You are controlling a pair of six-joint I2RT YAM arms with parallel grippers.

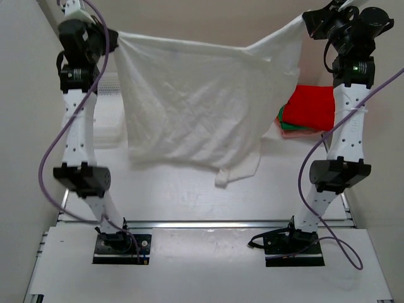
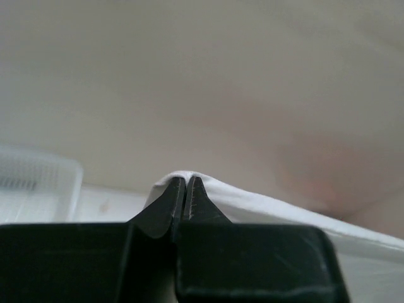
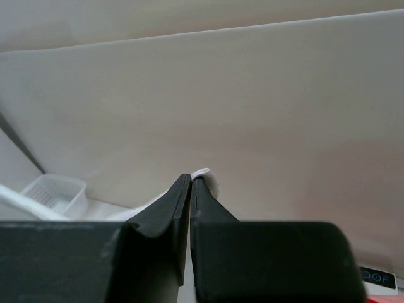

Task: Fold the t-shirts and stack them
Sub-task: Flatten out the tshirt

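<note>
White cotton, soft and wrinkly: that is the big plain white t-shirt (image 1: 189,95). It hangs spread out wide in the air above the white table (image 1: 189,202).

The left gripper (image 1: 115,36) is pinched tight on the shirt's top left corner. In the left wrist view its two black fingers (image 2: 170,208) press together, with white cloth squeezed between the tips. The right gripper (image 1: 305,23) is pinched tight on the top right corner. In the right wrist view only a tiny bit of white cloth peeks out past its closed tips.

The top edge of the shirt sags a little in the middle. One short sleeve (image 1: 238,169) dangles lowest, near the table. I cannot tell if it touches.

Behind the shirt, on the right side of the table, lies a flat pile of folded shirts (image 1: 303,112). The red t-shirt (image 1: 312,101) is on top. A green t-shirt (image 1: 281,117) shows as an edge under it, and an orange t-shirt (image 1: 304,134) shows at the bottom.

A white plastic mesh basket (image 1: 108,85) sits at the far left of the table, partly hidden by the left arm (image 1: 79,126).
</note>
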